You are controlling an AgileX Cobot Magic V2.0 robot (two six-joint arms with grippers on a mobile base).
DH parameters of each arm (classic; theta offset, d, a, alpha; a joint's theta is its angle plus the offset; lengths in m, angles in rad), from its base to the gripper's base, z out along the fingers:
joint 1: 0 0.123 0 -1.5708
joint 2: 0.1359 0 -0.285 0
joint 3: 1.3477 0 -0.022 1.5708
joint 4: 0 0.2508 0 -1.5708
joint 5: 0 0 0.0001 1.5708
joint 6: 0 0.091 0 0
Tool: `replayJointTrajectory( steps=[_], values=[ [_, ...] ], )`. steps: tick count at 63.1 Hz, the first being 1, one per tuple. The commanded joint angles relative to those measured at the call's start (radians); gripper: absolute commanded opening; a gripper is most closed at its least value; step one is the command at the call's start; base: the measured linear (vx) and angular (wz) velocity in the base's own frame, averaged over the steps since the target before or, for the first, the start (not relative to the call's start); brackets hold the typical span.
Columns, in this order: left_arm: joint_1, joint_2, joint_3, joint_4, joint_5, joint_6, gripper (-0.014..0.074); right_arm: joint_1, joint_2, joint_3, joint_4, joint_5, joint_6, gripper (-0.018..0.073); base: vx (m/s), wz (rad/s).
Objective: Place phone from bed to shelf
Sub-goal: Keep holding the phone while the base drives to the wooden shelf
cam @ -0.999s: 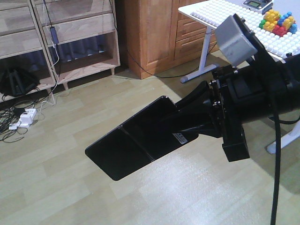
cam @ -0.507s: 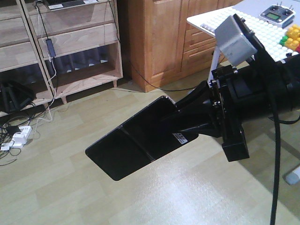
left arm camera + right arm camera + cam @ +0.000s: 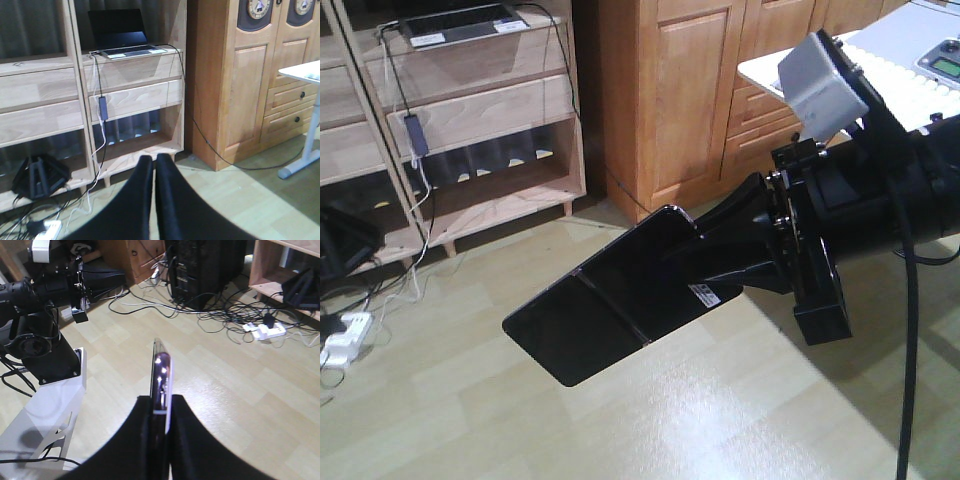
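The phone (image 3: 600,310), a glossy black slab with a crease across its middle, hangs on edge above the wood floor. My right gripper (image 3: 705,268) is shut on its near end. In the right wrist view the phone (image 3: 161,372) shows edge-on, its shiny rim sticking out ahead of the right gripper (image 3: 160,402). My left gripper (image 3: 154,160) is shut with nothing in it and points at the light-wood shelf (image 3: 135,95). That shelf (image 3: 480,115) stands at the upper left in the front view. The bed is out of view.
A grey laptop (image 3: 125,35) sits open on a shelf board, its cable hanging down. An orange-wood cupboard (image 3: 680,90) stands right of the shelf, beside a white table (image 3: 910,45). A power strip (image 3: 345,335), cables and a black bag (image 3: 40,175) lie on the floor by the shelf.
The whole view has swung: the shelf and cupboard have slid right and look nearer, and the white table has moved off to the right. The phone stays in the right gripper.
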Motion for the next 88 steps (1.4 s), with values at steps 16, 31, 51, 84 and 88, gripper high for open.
replayJointTrajectory(
  steps=[16,31,51,84,88],
  values=[
    [-0.004,-0.013,-0.021,-0.009,-0.072,-0.006,0.0001,-0.001,-0.028,-0.024,0.093,0.048,-0.002,-0.0003,0.40,-0.03],
    [-0.004,-0.013,-0.021,-0.009,-0.072,-0.006,0.0001,-0.001,-0.028,-0.024,0.093,0.048,-0.002,-0.0003,0.40,-0.05],
    [-0.004,-0.013,-0.021,-0.009,-0.072,-0.006,0.0001,-0.001,-0.028,-0.024,0.093,0.048,-0.002,-0.0003,0.41,-0.05],
    [-0.004,-0.013,-0.021,-0.009,-0.072,-0.006,0.0001,-0.001,-0.028,-0.024,0.094,0.048,-0.002,-0.0003,0.43,0.05],
    [-0.004,-0.013,-0.021,-0.009,-0.072,-0.006,0.0001,-0.001,-0.028,-0.024,0.094,0.048,-0.002,-0.0003,0.42,0.12]
  ],
)
